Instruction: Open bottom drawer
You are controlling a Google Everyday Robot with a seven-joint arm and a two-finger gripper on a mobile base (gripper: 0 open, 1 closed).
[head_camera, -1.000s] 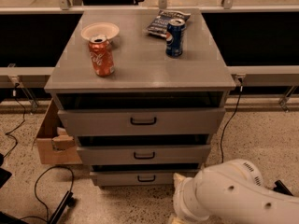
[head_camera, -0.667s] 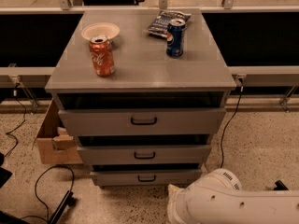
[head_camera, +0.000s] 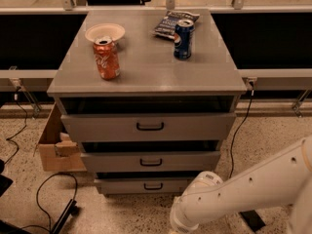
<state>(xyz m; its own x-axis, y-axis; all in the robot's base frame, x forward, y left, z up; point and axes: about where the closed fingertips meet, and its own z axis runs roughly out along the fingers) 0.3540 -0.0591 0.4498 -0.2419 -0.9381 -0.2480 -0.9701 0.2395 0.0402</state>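
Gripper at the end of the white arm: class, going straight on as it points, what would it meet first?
The gripper lies out of view below the bottom edge. Its arm slants down-left, so it would probably meet the speckled floor first, in front of the bottom drawer; depth is unclear.

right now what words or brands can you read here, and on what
"Coca-Cola": white script down the red can, blurred but likely.
Blue can: lettering too blurred to read.
Snack bag: print too blurred.
Arm: no text; its end effector lies below the frame's bottom edge, unseen.
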